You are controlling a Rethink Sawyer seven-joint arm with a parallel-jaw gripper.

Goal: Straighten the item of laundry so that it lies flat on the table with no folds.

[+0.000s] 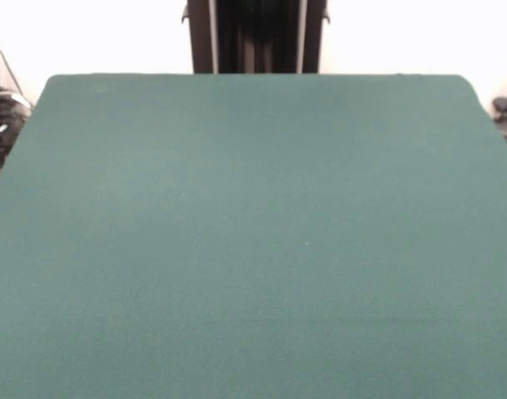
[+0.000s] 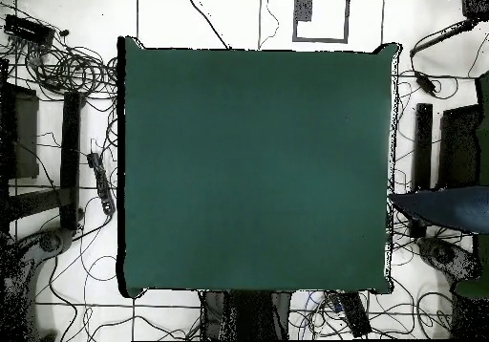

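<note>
The table [image 1: 253,233] fills the front view, covered in plain dark green cloth. From overhead the table [image 2: 258,166] is a large green rectangle with rounded corners. The item of laundry is out of view on it in both views. My gripper shows in neither view.
A dark blue shape [image 2: 441,209] reaches in from the right edge of the overhead view, its tip at the table's side; I cannot tell whether it is cloth or a sleeve. Cables [image 2: 67,66] and dark stands [image 2: 69,157] lie on the floor around the table. The robot's pedestal [image 1: 255,37] stands behind the far edge.
</note>
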